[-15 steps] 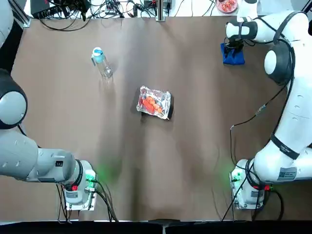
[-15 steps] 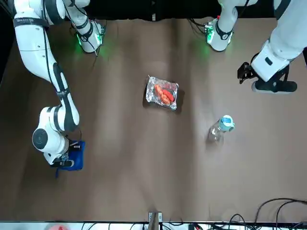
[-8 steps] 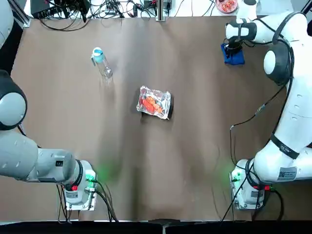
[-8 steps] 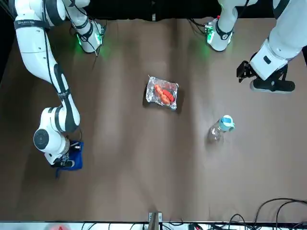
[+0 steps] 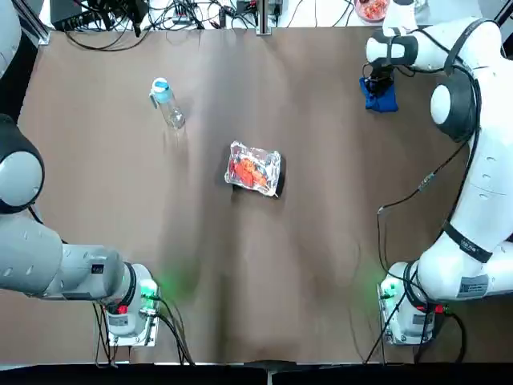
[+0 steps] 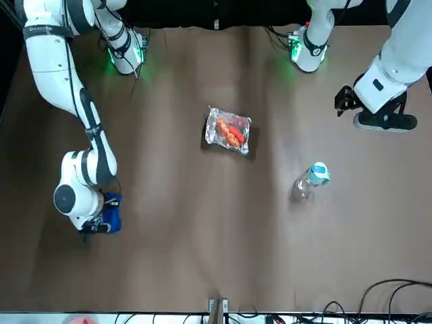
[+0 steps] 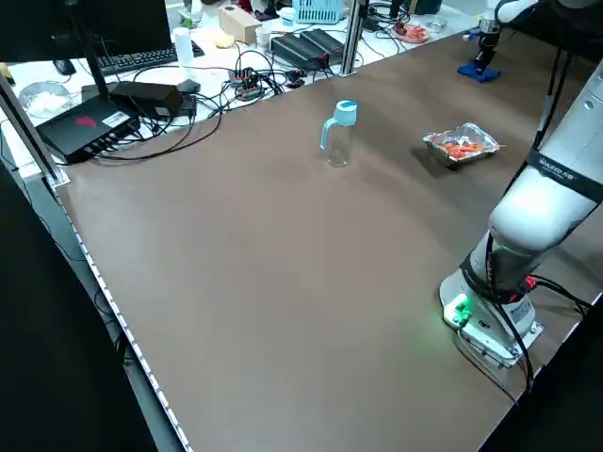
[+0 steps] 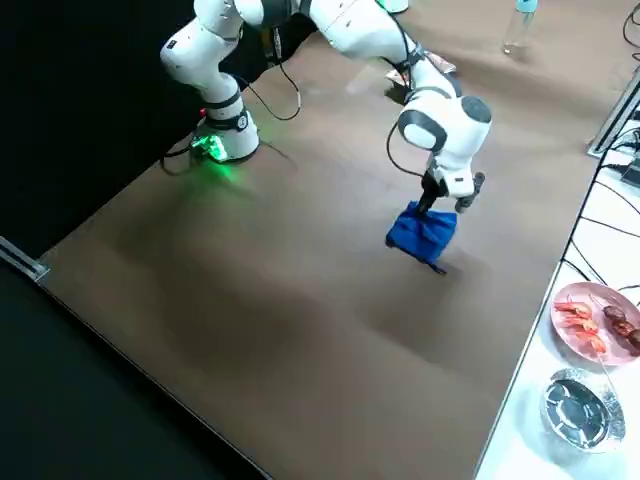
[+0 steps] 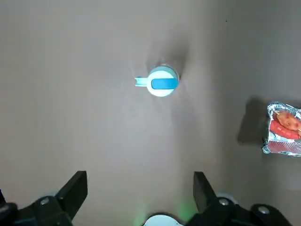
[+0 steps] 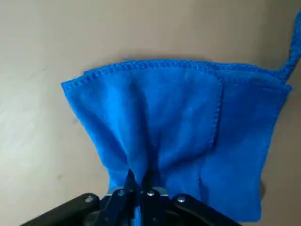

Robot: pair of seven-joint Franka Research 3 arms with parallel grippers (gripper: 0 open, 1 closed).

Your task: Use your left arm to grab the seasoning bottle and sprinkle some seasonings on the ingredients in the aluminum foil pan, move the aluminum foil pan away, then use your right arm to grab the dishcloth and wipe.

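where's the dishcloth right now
In the right wrist view the dishcloth is pinched between the fingers of the right gripper; the top view shows it at the table's far right, beyond and to the right of the aluminum foil pan.

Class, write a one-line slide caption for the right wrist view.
Blue dishcloth pinched between the right gripper's fingers.

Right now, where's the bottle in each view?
Top: upper left, bottle.
Front: right of centre.
Left side: upper middle.
Right side: top edge, cut off.
Left wrist: upper middle, cap foremost.
Right wrist: not in it.
Landmark: foil pan, in every view but the right wrist's.
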